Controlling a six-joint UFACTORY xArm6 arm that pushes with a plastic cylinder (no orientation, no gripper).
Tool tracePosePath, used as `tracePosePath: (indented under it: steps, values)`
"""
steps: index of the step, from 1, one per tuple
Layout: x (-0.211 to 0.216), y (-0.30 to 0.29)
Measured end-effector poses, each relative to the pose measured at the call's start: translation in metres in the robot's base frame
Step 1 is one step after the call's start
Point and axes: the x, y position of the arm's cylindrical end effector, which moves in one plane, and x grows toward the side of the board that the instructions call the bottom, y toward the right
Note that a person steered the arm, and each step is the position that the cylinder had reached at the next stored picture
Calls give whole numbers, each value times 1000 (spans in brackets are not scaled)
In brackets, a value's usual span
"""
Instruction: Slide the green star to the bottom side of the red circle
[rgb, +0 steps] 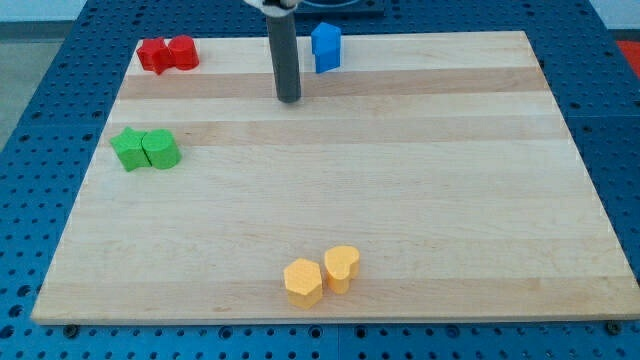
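Your tip (289, 99) sits on the worktop (400, 200) near the view's top, a bit left of centre. No gripper on this rig, just the dark rod (285, 55), so no open or closed state to tell.

Green star (128, 149) is at the view's left edge, about a third of the way down the board. It touches a green cylinder (161, 149) on its right. Both are well apart from your tip, down and to the view's left of it.

Red circle (183, 52) is in the view's top left corner. A red star (153, 55) touches it on its left. The red pair is left of your tip and slightly higher in the view. The green pair lies below the red pair, a clear gap between them, with the green star further left than the red circle.

Blue block (326, 47) stands just right of the rod near the top edge, not touching it; exact shape hard to tell.

Yellow hexagon (302, 282) and yellow heart (341, 267) touch each other near the view's bottom, centre, far from your tip.
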Motion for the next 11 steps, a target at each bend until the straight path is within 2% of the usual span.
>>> tracePosePath:
  steps: [1,2,3,4,5,6,8,9,11]
  values:
    - [74,-6]
    - [136,-36]
    - [163,-109]
    - [158,-216]
    - [149,-248]
    - [111,-216]
    - [70,-87]
    - [68,-94]
    - [78,-172]
